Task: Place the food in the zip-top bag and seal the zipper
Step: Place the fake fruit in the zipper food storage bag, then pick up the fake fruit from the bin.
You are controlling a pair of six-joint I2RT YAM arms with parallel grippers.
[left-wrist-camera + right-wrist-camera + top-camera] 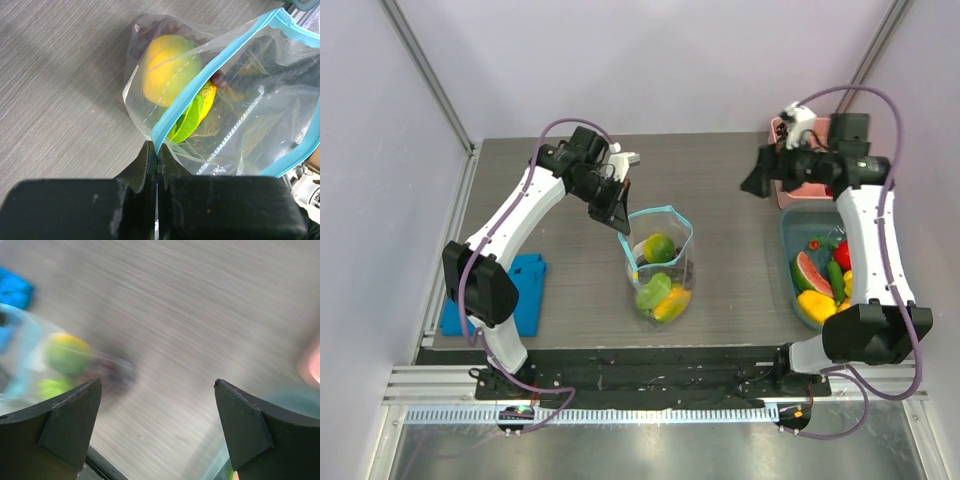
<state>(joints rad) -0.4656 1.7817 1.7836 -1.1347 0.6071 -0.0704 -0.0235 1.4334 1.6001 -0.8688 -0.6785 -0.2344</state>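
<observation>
- Closest in, the left gripper (156, 155) is pressing its black jaws together on the zipper (170, 117), right at one end of the mouth of the zip-top bag (660, 268).
- That pinch is holding the bag upright near the middle of the table (740, 290), its mouth gaping upward as a teal loop that is stretching from the pinch toward the right arm's side.
- Some of the food (658, 247) is already sitting inside: a yellow-orange fruit, something lime green, and a dark bit that is looking like grapes.
- More fruit is waiting in the clear, blue-tinted container (784, 245) at the table's right edge: a watermelon slice (807, 272) plus green, yellow and red pieces.
- The right gripper (754, 182) is hovering over bare table between bag and container, jaws spread wide with nothing between them; its own wrist view is coming through blurred.
- To my eye the job is sitting partway: the bag is only partly loaded and the zipper is standing unsealed.
- What the next move is turning on, I'd say: the leftover fruit is lying on the right gripper's side, back toward that arm's base and well apart from the left arm, so the right arm is the nearer one, with the open mouth waiting to its left.
</observation>
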